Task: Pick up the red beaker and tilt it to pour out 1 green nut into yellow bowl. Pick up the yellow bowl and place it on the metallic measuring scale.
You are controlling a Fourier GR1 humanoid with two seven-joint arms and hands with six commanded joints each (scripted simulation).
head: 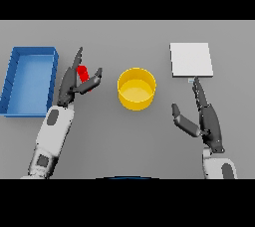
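Observation:
The red beaker (82, 73) stands left of centre, mostly hidden between the fingers and thumb of my left hand (71, 82). That hand brackets the beaker with straight fingers behind it and the thumb in front, not closed round it. The yellow bowl (136, 88) sits in the middle of the table; no nut is visible inside it. The metallic scale (191, 59) lies flat at the far right. My right hand (206, 119) hovers open below the scale, fingertips pointing toward its near edge, thumb spread toward the bowl.
A blue tray (15, 82) with raised walls lies at the far left, just beyond my left hand. The grey table (129, 141) stretches in front of the bowl between both arms.

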